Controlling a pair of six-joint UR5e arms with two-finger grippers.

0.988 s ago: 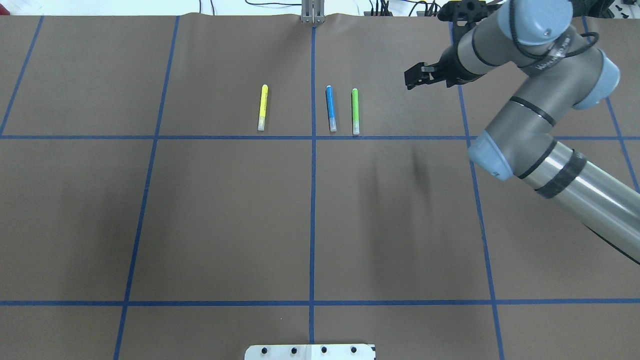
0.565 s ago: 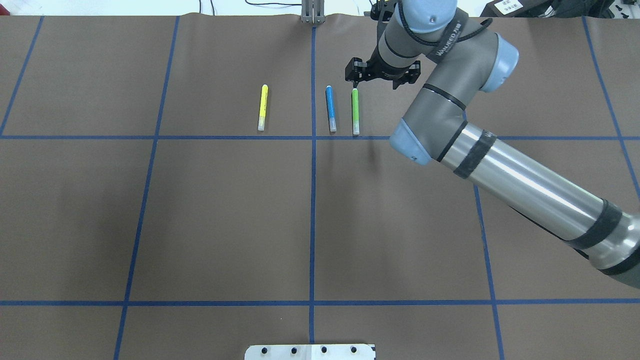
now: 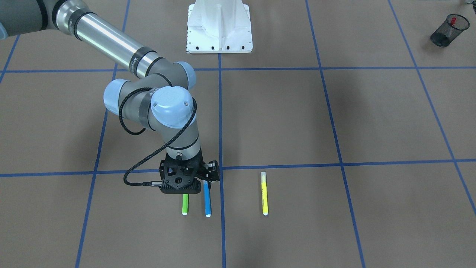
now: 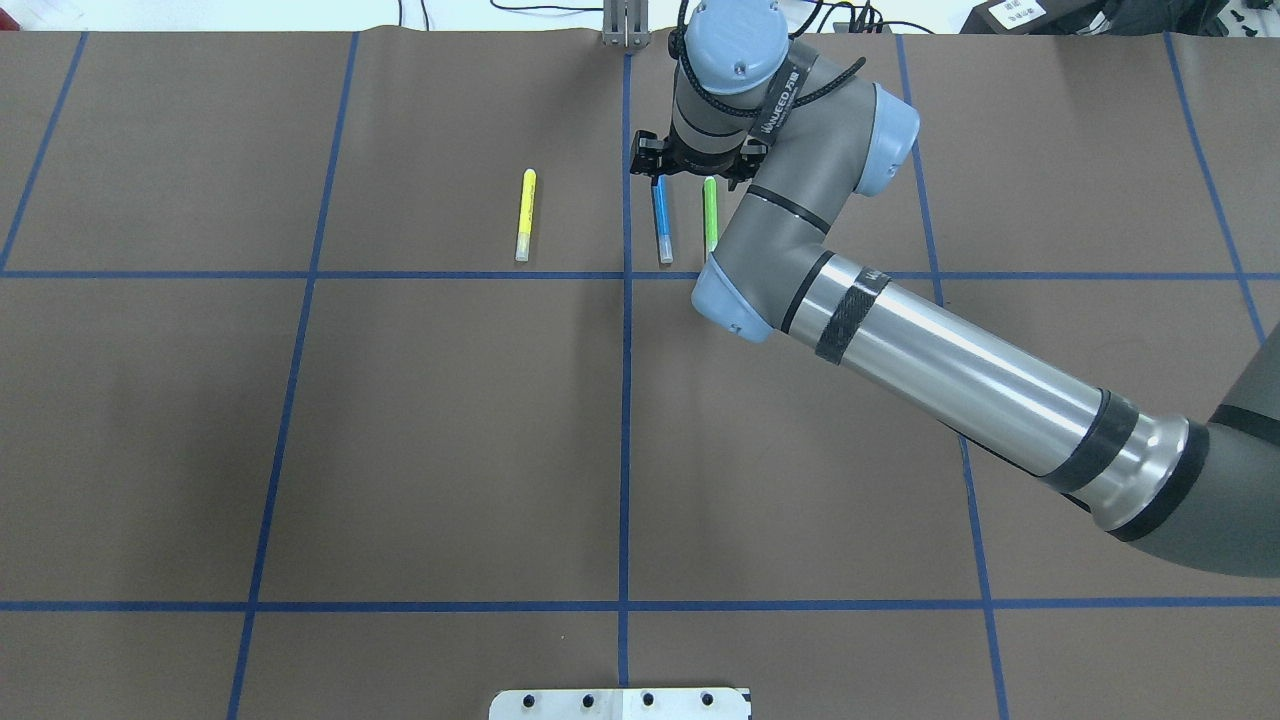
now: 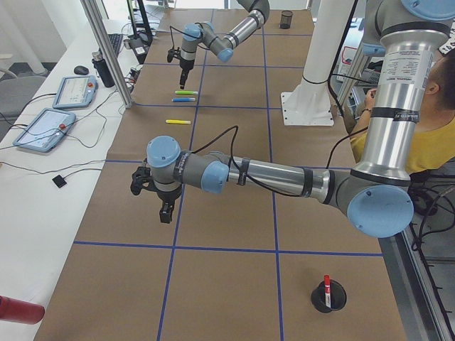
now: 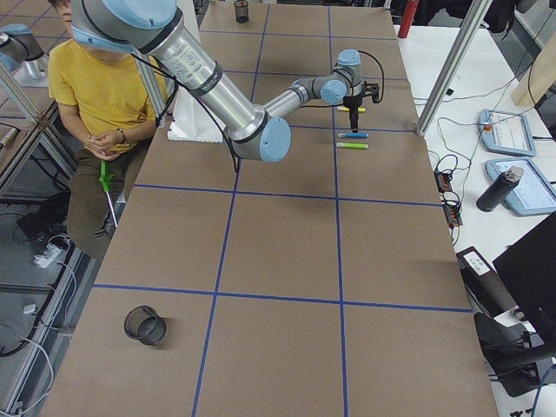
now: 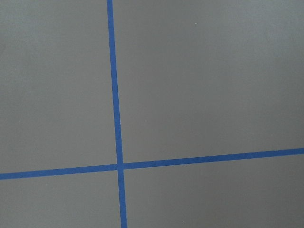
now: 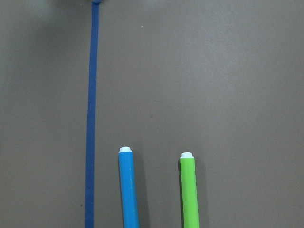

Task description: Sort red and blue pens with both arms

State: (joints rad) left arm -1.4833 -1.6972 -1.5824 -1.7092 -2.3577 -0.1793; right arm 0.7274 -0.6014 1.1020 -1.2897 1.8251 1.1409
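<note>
Front view: right gripper [image 3: 186,188] hangs low over the cap ends of the blue pen [image 3: 207,203] & green marker [image 3: 185,205], both flat on the desk [image 3: 334,111]. Yellow marker [image 3: 264,193] lies well apart, across the tape line. Red pen [image 3: 453,20] stands in a mesh cup [image 3: 440,37] at the desk corner, so prob. already sorted.

Overhead: wrist covers the pens' far ends. Fingers look spread & empty, but tips are mostly hidden, so not certain.

Left side view: left gripper [image 5: 165,206] hovers over bare desk between pens & cup. Can't tell how its fingers stand.

Right side view: right arm reaches far across to the pen row. Nothing extra.

Left wrist: only desk & tape cross.

Right wrist: blue & green lie parallel, just beside each other, not touching. No fingers in frame.

Handling (judgement): blue pen is slim, light, stiff plastic. The smooth round barrel may roll or slip. Take it mid-barrel, fingers across its width. The gap to green is narrow, so one finger has to drop cleanly between them or it nudges green.
</note>
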